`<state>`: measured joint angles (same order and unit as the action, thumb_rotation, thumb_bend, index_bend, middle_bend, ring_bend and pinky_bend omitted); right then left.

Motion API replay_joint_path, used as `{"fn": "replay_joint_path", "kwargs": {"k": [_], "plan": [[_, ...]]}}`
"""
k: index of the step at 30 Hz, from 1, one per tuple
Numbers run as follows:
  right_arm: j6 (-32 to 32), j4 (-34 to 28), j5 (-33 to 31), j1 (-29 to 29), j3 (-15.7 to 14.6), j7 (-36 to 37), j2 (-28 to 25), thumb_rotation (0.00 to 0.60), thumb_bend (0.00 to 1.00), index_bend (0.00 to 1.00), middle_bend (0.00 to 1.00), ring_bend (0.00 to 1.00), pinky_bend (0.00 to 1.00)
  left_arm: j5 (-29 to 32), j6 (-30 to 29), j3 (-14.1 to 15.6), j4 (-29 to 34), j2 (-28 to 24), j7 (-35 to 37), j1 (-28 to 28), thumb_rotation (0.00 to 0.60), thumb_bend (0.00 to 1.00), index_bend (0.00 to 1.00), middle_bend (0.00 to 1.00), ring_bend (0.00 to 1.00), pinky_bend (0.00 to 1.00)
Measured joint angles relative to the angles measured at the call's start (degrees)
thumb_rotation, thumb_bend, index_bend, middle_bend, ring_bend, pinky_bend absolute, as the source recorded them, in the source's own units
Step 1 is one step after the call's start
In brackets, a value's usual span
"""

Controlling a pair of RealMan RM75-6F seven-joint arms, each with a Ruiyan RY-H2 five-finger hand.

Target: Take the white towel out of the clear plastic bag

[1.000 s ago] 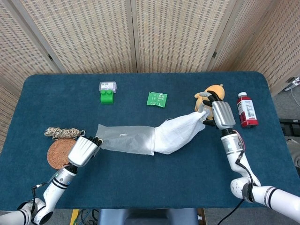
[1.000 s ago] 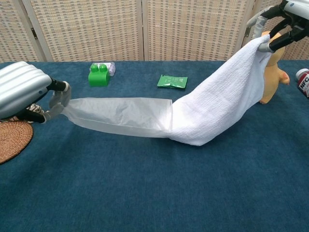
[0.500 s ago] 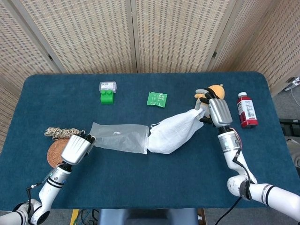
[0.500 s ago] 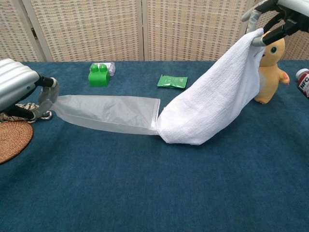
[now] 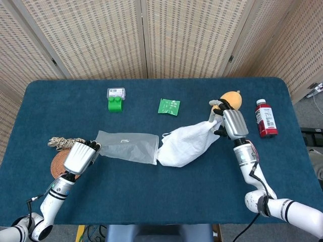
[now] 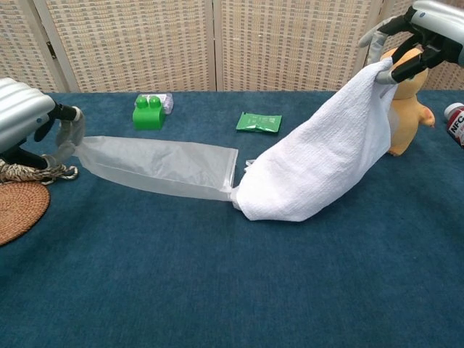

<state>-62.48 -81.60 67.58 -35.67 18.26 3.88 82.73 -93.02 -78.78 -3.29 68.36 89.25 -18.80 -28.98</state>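
White towel [image 5: 185, 146] lies just outside the open end of the clear plastic bag [image 5: 125, 147], its lower edge touching the bag's mouth. At the left, the left hand [image 5: 79, 157] pinches the bag's closed end above the table [image 5: 161, 201]. At the right, the right hand [image 5: 230, 123] grips the towel's upper corner, lifted in front of an orange plush toy [image 6: 406, 109].

Left hand [image 5: 79, 157]: ribbed silver-grey metallic back shell, with dark grey to black fingers [image 6: 69, 138] emerging from its front edge. The wrist behind it is a white cylindrical segment with black ring bands, and a thin dark cable runs alongside the forearm.

Right hand [image 5: 228, 123]: same ribbed silver-grey back plate, with black finger segments ending in lighter grey tips [image 6: 369, 38]. The forearm is white and glossy, with a silver collar at the wrist and black joint bands further down. A thin red and black cable loops loosely beside the white forearm.
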Motion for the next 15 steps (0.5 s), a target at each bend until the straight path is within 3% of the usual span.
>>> {"fn": "replay_joint_path", "kwargs": {"k": [3,6,11,15], "plan": [[-0.08,0.29,0.23,0.0,-0.21,0.08,0.21,0.6,0.29,0.54,0.23,0.1,0.32,0.03,0.84,0.37,1.93,-0.77,0.03,-0.09,0.6,0.09,0.51,0.23,0.36,0.72],[0.07,0.49,0.3,-0.06,-0.42,-0.25,0.24,0.6,0.14,0.38,0.22,0.1,0.32,-0.47,0.97,0.74,2.56,-1.2,1.83,-0.21,0.6,0.01,0.52,0.23,0.35,0.72],[-0.09,0.2,0.24,0.02,-0.43,-0.32,0.09,0.6,0.03,0.17,0.21,0.1,0.32,-2.5,-0.16,1.44,2.57,-1.53,7.25,-0.46,0.6,0.0,0.52,0.28,0.36,0.72],[-0.21,0.11,0.33,0.21,-0.58,-0.26,-0.07,0.6,0.01,0.12,0.21,0.1,0.32,-4.28,-1.72,2.02,2.24,-1.57,13.58,-0.64,0.6,0.0,0.55,0.32,0.39,0.72]]}}
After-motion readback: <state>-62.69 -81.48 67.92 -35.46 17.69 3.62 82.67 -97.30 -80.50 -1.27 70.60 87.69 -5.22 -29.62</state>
